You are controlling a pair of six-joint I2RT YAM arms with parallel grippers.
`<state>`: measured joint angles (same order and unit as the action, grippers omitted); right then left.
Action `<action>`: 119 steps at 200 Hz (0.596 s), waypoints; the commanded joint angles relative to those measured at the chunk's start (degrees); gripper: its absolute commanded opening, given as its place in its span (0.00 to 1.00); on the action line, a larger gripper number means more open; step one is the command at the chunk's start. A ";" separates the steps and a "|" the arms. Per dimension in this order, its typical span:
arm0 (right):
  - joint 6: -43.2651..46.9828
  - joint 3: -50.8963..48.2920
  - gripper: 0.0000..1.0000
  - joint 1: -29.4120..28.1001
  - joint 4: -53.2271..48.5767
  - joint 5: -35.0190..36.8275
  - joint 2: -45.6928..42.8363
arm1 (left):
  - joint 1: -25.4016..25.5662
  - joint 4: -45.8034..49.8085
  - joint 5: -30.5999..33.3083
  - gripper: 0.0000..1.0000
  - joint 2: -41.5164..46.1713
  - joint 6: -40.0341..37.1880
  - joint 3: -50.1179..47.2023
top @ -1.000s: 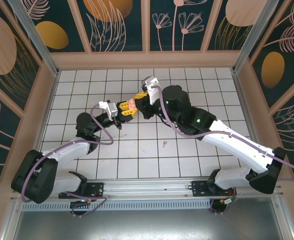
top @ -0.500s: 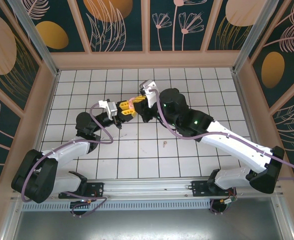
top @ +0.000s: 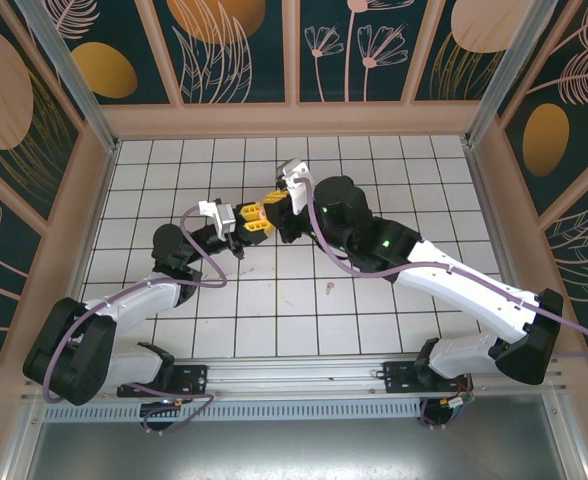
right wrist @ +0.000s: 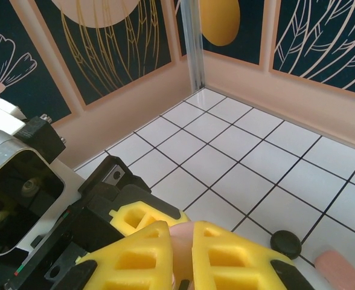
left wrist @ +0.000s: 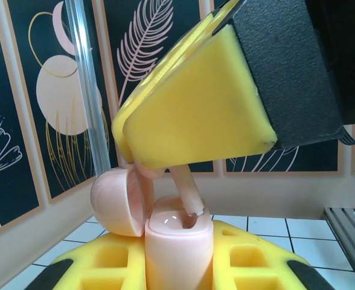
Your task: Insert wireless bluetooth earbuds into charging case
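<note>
My left gripper point(top: 255, 223) is shut on a pale peach charging case point(left wrist: 177, 254), which stands upright between its yellow pads point(left wrist: 256, 260) with the round lid point(left wrist: 118, 202) swung open to the left. My right gripper point(right wrist: 180, 249) comes down from above, shut on a pale peach earbud point(left wrist: 185, 190). The bud's stem tip sits at the case's right-hand slot. In the top view the two grippers meet at mid-table, the right gripper point(top: 275, 206) just beyond the left one. The bud's head is hidden between the right fingers point(left wrist: 195, 103).
A small peach-coloured earbud point(top: 329, 289) lies alone on the tiles near the middle. In the right wrist view a small black round piece point(right wrist: 285, 243) and a pink piece point(right wrist: 339, 269) lie on the white floor. Patterned walls close in the tiled floor on the far side and both flanks.
The right arm has shifted a little left and down, bringing its held earbud onto the open case. The left gripper has kept still with the case.
</note>
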<state>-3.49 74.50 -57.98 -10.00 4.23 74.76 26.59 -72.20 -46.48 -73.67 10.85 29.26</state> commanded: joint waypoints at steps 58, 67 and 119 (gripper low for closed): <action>1.11 -2.36 0.11 -0.47 0.43 4.89 -0.14 | 0.48 -2.35 -1.51 0.00 0.63 0.67 2.06; 1.29 -2.47 0.11 -0.47 0.34 5.15 -0.38 | 0.48 -2.17 -1.59 0.00 0.63 0.66 2.21; 2.02 -2.69 0.11 -0.49 -0.35 4.89 -0.93 | 0.48 -1.28 -1.83 0.00 0.54 0.57 2.82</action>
<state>-2.87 73.17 -58.30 -9.17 7.64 74.67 26.59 -69.87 -46.50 -73.67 11.22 29.69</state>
